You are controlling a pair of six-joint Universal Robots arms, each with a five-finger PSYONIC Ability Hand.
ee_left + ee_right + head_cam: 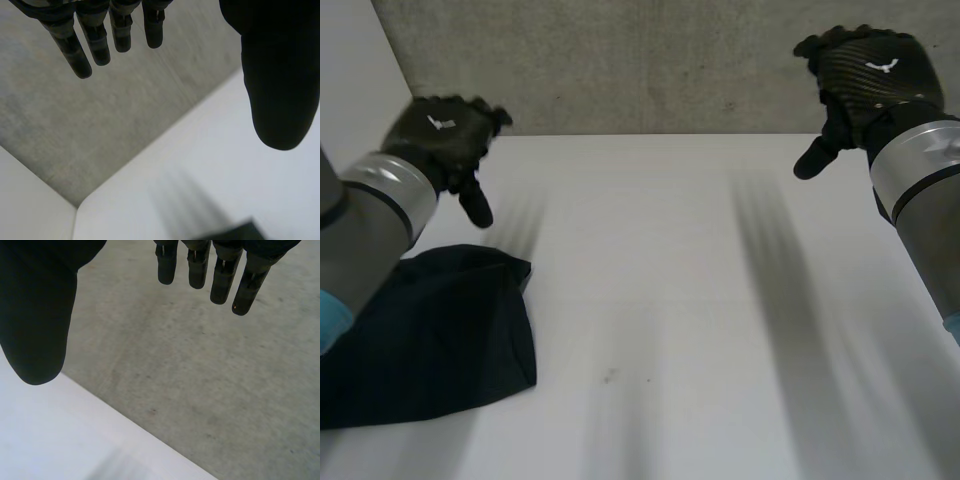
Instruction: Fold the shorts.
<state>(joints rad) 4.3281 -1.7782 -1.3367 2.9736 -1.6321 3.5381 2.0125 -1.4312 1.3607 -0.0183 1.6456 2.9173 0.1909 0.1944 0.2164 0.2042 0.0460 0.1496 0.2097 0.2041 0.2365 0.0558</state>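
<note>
Dark cloth shorts [430, 335] lie in a compact folded bundle on the white table [700, 330], at its near left corner. The grey forearm of the left arm [375, 215] hides part of them. One rounded edge of the bundle faces the middle of the table, and the cloth touches neither hand.

Beyond the shorts, by the table's left edge, the black left hand [445, 130] hangs in the air above the surface. Its fingers [97, 42] are relaxed and nearly straight, held well apart from the thumb and clasping nothing.

Over the far right corner the black right hand [865, 70] is raised higher, level with the table's far edge. It is likewise spread, with straight fingers [220, 275] wide of the thumb and empty.

Behind the far edge stands a grey concrete wall [650, 60].
</note>
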